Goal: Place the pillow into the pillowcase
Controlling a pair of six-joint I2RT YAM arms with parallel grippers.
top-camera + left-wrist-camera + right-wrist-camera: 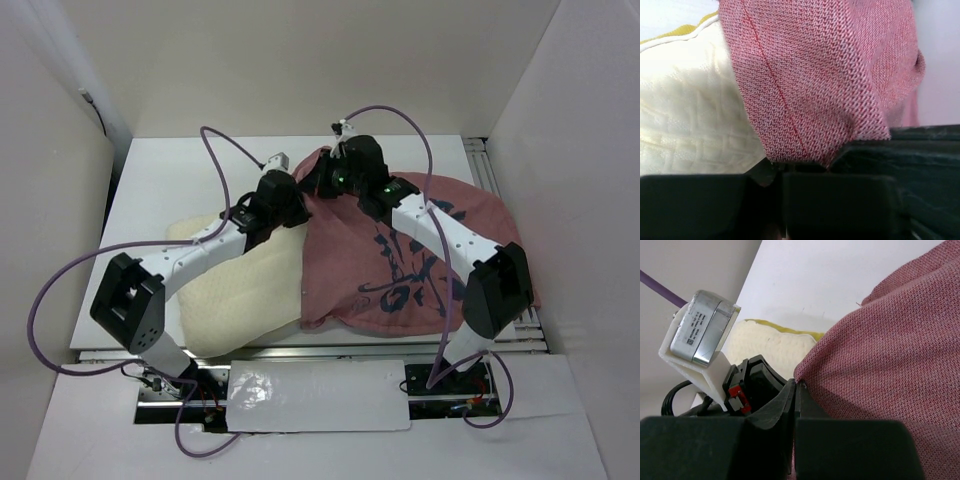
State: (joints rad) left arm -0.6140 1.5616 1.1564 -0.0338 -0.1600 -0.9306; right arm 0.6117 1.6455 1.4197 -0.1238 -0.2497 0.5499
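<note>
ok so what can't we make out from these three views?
- Opening of the pillowcase: top external, both arms cover the edge where the left gripper and right gripper pinch it.
- How far the pillow is inside: top external, fabric drapes over its right part.
- Underside of the pillowcase: turned away in every view.
- How deep the left gripper bites: left wrist, dark, blurred, cut by the bottom edge.

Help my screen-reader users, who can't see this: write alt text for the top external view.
Seen from above, the left gripper and right gripper meet at the far edge of a dusty pink pillowcase with dark calligraphy marks. It lies rumpled on a white table, overlapping the right end of a cream pillow.
</note>
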